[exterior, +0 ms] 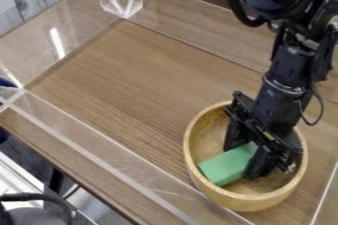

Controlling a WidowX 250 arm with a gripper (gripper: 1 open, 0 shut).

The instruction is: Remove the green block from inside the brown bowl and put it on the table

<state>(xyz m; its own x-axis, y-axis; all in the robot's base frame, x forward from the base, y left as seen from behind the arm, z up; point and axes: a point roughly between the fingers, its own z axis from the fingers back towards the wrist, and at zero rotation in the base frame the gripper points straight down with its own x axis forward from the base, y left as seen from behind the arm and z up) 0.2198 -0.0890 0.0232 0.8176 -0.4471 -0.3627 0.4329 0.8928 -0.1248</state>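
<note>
The brown bowl (pixel 215 191) sits at the lower right of the table (pixel 145 81). Inside it lies the green block (pixel 228 165), tilted against the bowl's inner wall. My black gripper (pixel 263 150) reaches down into the bowl from the upper right. Its fingers are shut on the block's upper right end. The far end of the block is hidden behind the fingers.
Low clear acrylic walls (pixel 93 135) edge the tabletop, with a clear corner bracket (pixel 121 0) at the back. The bowl lies close to the front wall. The black arm (pixel 284 12) rises above the bowl at the right.
</note>
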